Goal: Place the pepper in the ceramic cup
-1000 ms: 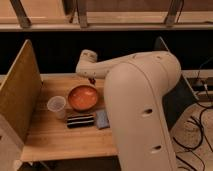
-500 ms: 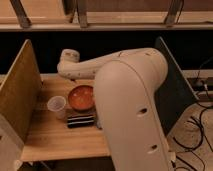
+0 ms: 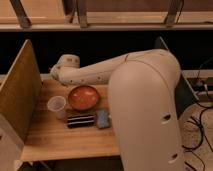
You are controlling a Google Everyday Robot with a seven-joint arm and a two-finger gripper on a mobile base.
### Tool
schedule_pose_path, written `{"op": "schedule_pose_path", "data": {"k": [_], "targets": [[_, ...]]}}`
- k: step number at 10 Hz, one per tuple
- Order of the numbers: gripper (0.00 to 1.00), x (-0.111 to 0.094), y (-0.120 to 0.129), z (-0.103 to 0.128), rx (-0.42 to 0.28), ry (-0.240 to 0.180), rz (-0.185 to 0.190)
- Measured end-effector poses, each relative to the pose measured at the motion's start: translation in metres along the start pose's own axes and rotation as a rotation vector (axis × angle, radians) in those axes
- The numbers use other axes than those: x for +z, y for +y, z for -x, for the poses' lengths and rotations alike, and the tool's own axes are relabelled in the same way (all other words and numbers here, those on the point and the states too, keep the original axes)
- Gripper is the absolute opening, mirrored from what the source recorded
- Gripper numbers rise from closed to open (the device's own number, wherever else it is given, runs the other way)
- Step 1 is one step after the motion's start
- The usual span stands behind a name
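The claw (image 3: 56,74) was at the arm's end in the upper left, above the back of the bench (image 3: 55,137). I could not tell if it held anything. The pepper did not show. The cup (image 3: 56,105) stood open beside the orange bowl (image 3: 83,97), probably ready for the pepper to drop in.

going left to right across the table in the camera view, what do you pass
Tall wooden side panel → pale whitish ceramic cup → wide shallow orange bowl → small blue-grey packet → big white robot arm. The gripper is out of sight beyond the arm's wrist, above the table's back left; no pepper is visible.
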Motion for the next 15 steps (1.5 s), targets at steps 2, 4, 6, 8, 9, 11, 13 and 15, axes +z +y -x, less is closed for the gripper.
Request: {"op": "schedule_pose_path", "data": {"k": [2, 4, 6, 8, 9, 11, 13, 15], "targets": [[0.0, -0.008, 0.029, 0.0, -0.01, -0.047, 0.072], [0.0, -0.007, 0.061, -0.003, -0.041, -0.066, 0.138], [0.0, -0.002, 0.09, -0.009, -0.086, -0.074, 0.195], [0.0, 0.002, 0.105, -0.012, -0.115, -0.079, 0.228], [0.0, 0.002, 0.105, -0.012, -0.115, -0.079, 0.228], [0.11, 0.002, 0.103, -0.014, -0.113, -0.077, 0.225], [0.33, 0.003, 0.105, -0.013, -0.115, -0.077, 0.228], [0.53, 0.003, 0.105, -0.013, -0.115, -0.077, 0.228]]}}
